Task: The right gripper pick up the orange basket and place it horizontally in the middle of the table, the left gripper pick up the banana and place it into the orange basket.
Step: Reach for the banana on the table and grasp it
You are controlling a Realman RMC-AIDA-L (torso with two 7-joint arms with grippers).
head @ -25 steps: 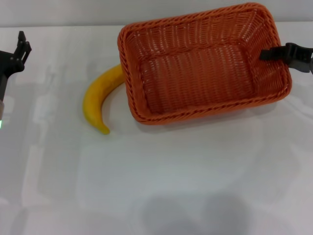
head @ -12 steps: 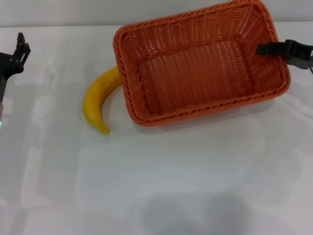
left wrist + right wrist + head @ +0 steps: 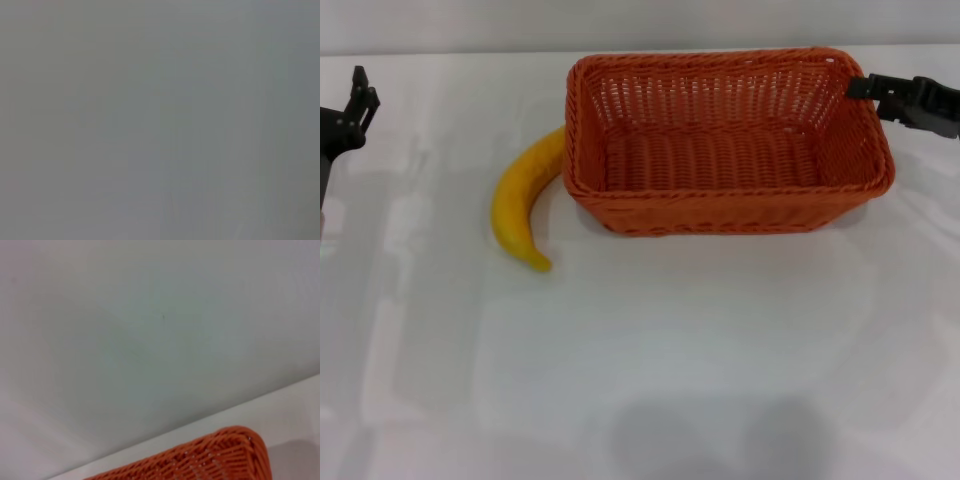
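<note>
On the near stretch of the white counter (image 3: pixel 650 370) only soft shadows and reflections lie. Farther back, left of centre, the banana (image 3: pixel 523 202) rests on its side, its curve bowing leftward, its lower tip pointing toward the near edge and its upper end running up against the left wall of the orange basket (image 3: pixel 720 150). That basket sits level, long side across the view, open mouth up. At its far right corner the right tool (image 3: pixel 865 87) reaches in from the right edge and is opening to let go of the braided rim. The right wrist view shows just one rounded corner of the weave (image 3: pixel 220 460). At the far left edge hangs the left tool (image 3: pixel 360 95), well apart from the banana; I cannot tell its finger state.
</note>
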